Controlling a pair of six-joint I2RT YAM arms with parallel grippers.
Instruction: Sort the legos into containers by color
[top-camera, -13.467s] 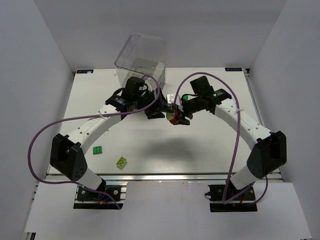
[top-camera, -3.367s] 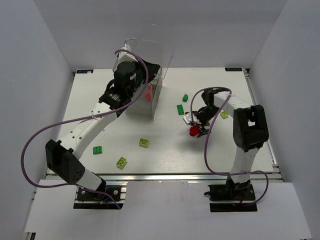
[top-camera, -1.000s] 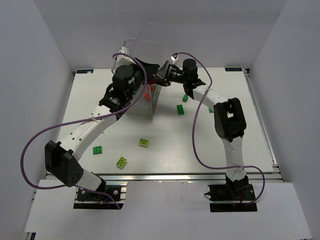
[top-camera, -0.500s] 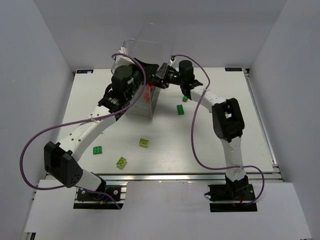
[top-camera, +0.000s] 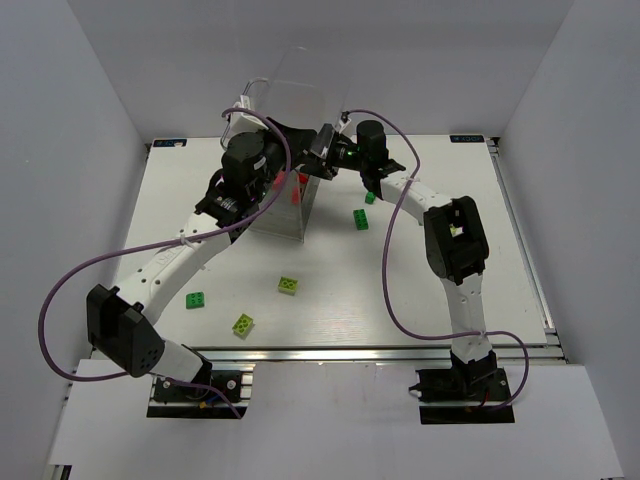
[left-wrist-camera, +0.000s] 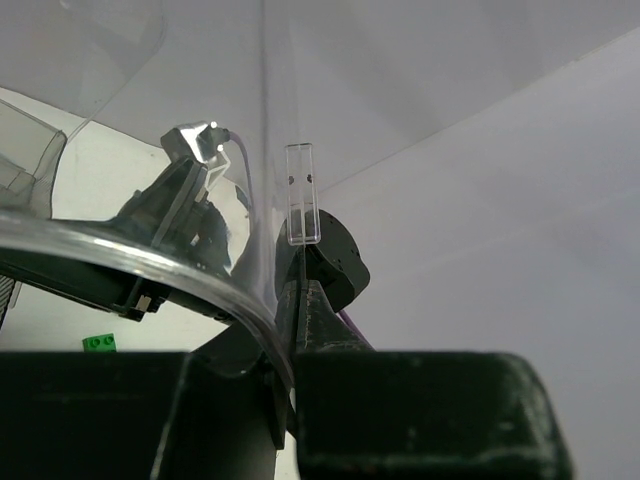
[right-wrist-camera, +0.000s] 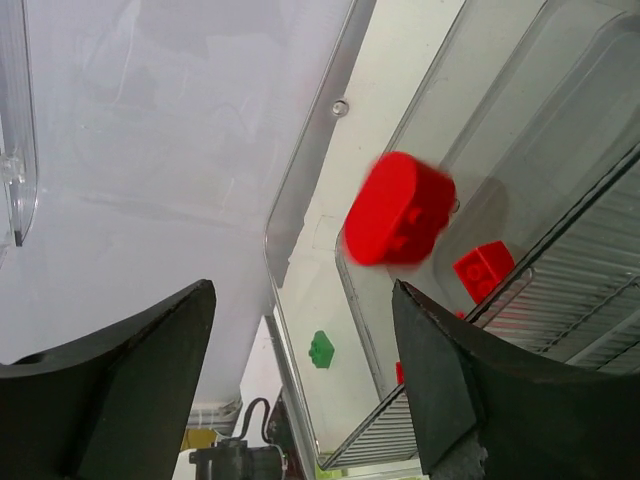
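My right claw, fingers spread wide, frames a rounded red plastic brick, blurred and untouched, over the red-brick compartment of the clear plastic drawer box; my left claw holds up its lid. Best to hold steady until it settles.

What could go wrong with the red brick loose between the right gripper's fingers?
The red brick, blurred and free of the open right gripper, is by a rim of the clear box; it may bounce out. The left gripper pinches that box by a thin wall; a slip could spill the red bricks inside.
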